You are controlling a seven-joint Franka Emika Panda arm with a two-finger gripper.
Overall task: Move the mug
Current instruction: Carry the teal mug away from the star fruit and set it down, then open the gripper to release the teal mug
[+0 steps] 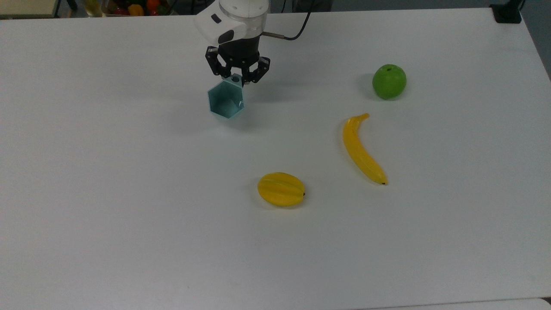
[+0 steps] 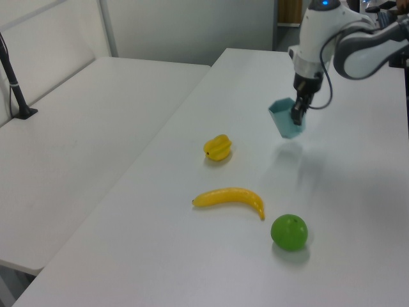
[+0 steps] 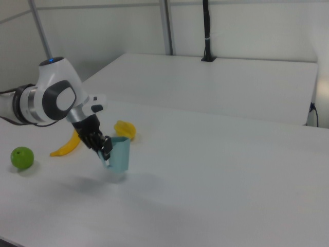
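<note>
Table (image 1: 129, 215): a white surface that carried every loose object.
Star fruit (image 1: 281, 189): a yellow ribbed fruit, nearest the top view's lower edge; it lay on the table, well apart from the mug.
Banana (image 1: 361, 150): yellow, it lay lengthwise to the top view's right of the star fruit, stem end toward the apple.
Apple (image 1: 389, 81): green, it rested beyond the banana's stem end, apart from it.
Mug (image 1: 226, 101): pale teal and faceted, with a hexagonal rim; it hung tilted, clear of the table, with a soft shadow on the surface beneath it in the left view (image 2: 285, 118) and the right view (image 3: 119, 153).
Gripper (image 1: 236, 80): the black two-finger pincer was closed on the mug's handle side at the rim, pointing downward from the white wrist.
Arm (image 2: 332, 38): white with grey joints, it reached in from the top view's far edge.
Second table (image 2: 83, 128): white, beside the first.
</note>
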